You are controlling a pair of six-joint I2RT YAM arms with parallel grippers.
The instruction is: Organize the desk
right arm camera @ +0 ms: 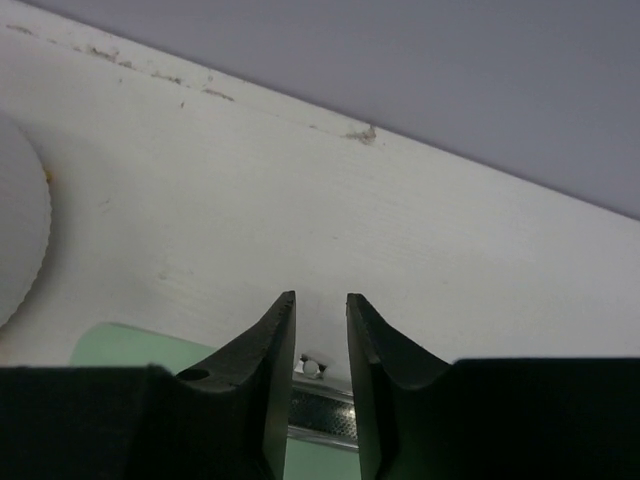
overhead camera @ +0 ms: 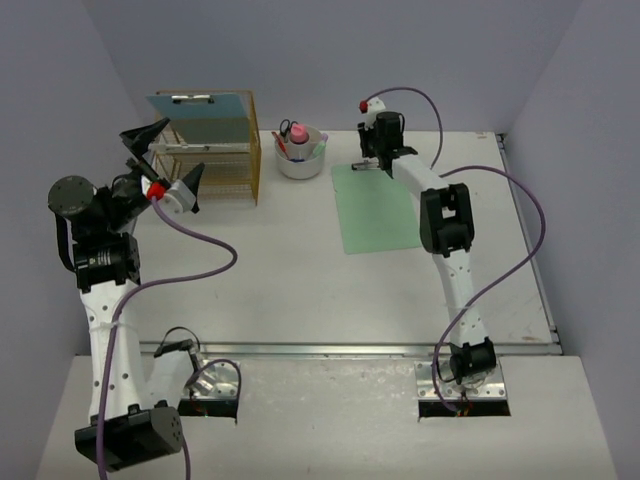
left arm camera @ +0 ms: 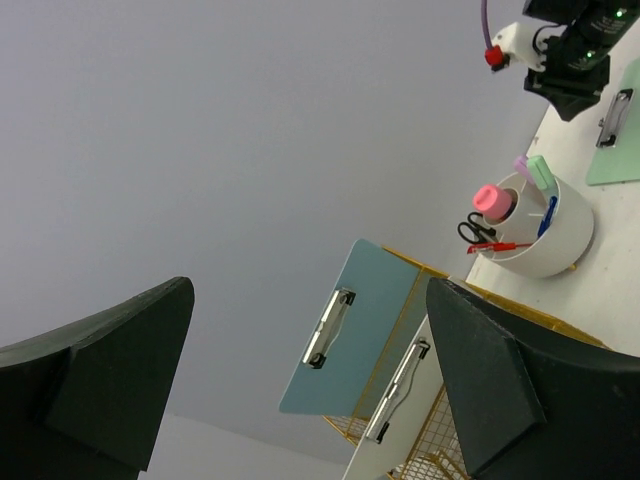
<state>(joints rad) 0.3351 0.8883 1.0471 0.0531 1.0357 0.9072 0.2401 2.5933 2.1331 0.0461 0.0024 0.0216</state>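
We see the desk [overhead camera: 300, 290] as a broad white top running from the metal rail [overhead camera: 350, 349] at its near edge out to the pale lavender walls [overhead camera: 330, 50] that close it in on the left, right and far sides.

At the far left stands a yellow wire basket [overhead camera: 252, 170], with a blue clipboard [overhead camera: 200, 115] upright in it and a white clipboard [left arm camera: 398, 392] standing just nearer than the blue one. Just right of the basket sits a round white cup [overhead camera: 300, 167] holding black-handled scissors [left arm camera: 478, 231], a pink-topped item [left arm camera: 492, 200] and a few pens.

Right of the cup, a green clipboard [overhead camera: 378, 210] lies flat on the desk with its metal clip [right arm camera: 320, 412] at the far end.

The left gripper [overhead camera: 170, 158] hangs raised above the desk at the far left, just beside the basket, its jaws spread wide with nothing between them.

The right gripper [right arm camera: 321, 302] is down at the far end of the green clipboard, over the clip. Its jaws stand narrow, with only a slim slit between them, and a bit of the metal clip shows in that slit. We cannot tell whether the fingers are pinching the clip or only straddling it
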